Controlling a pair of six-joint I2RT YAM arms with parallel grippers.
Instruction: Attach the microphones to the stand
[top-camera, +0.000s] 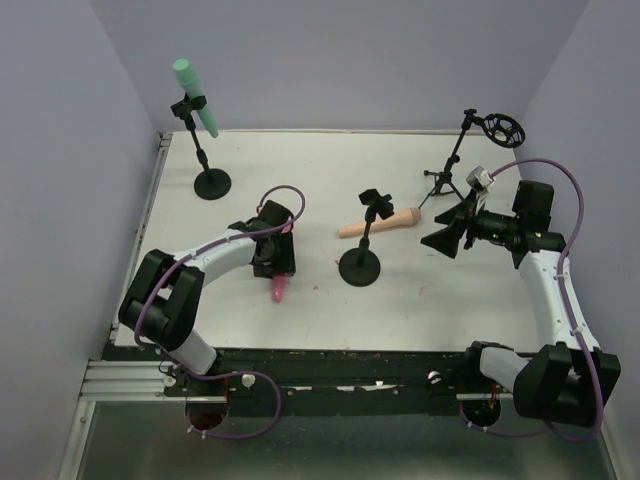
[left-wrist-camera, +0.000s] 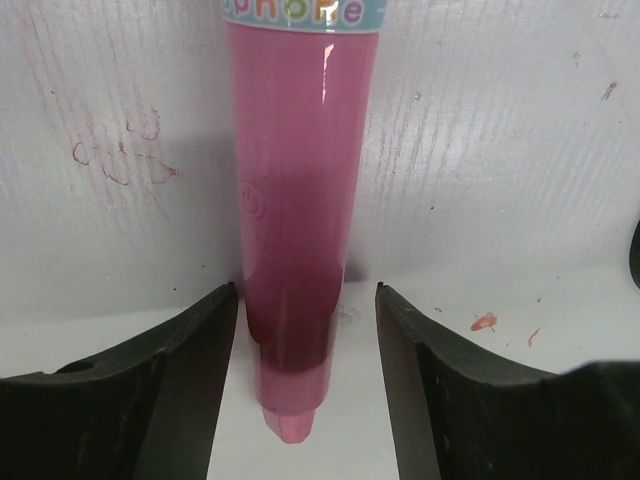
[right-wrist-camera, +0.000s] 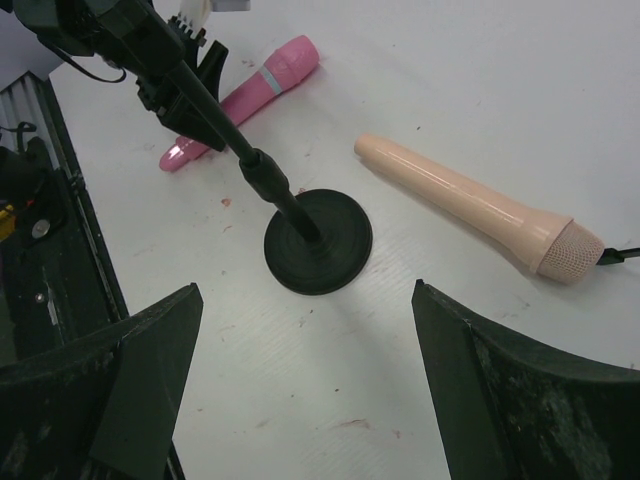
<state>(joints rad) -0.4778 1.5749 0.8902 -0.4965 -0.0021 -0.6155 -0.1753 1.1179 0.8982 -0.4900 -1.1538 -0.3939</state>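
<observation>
While the top camera sees the whole white table (top-camera: 330, 300) and the teal-green microphone (top-camera: 190, 92) clipped in the back-left stand (top-camera: 212, 183), only the wrist cameras show the pink microphone (left-wrist-camera: 300, 200) well. It lies flat on the table, and its blue band (left-wrist-camera: 300, 12) reads "phone". The left claw (left-wrist-camera: 307, 295) is open, a gap each side of the pink one, gripping nothing. The right claw (right-wrist-camera: 305, 290) gapes wide to the right of the middle stand (right-wrist-camera: 318, 240), with nothing in it; the peach-tan microphone (right-wrist-camera: 470, 200) lies nearby.
</observation>
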